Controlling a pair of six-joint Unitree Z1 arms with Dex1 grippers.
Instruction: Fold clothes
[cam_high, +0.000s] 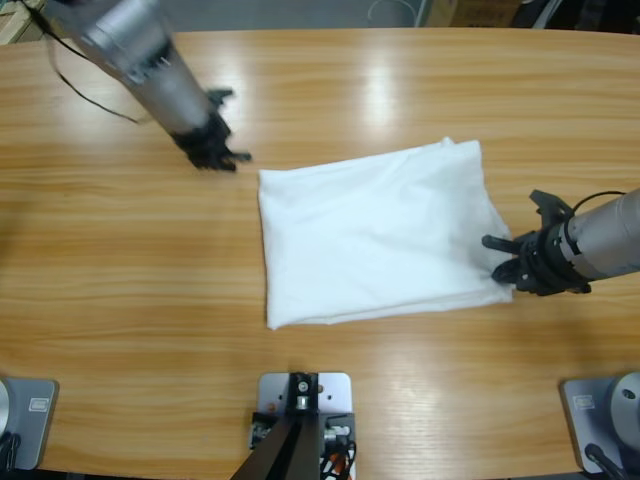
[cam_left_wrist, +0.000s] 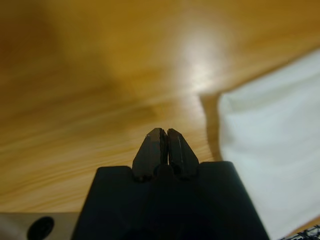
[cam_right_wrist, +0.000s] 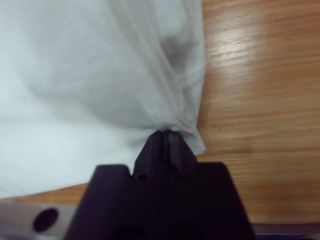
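High view: bench (cam_high: 120, 300) carries the folded T-shirt (cam_high: 370, 235) mid-bench. Right tool (cam_high: 512, 262) pinches its near-right corner; thin cloth could slip free or drag the fold askew. Left tool (cam_high: 222, 152) hangs closed, holding nothing.

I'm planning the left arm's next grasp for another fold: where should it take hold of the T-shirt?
Probably the near upper corner of the T-shirt, coming in low from the bare table beside it. That corner lies flat and free by the left gripper, while the right gripper already pinches the opposite edge.
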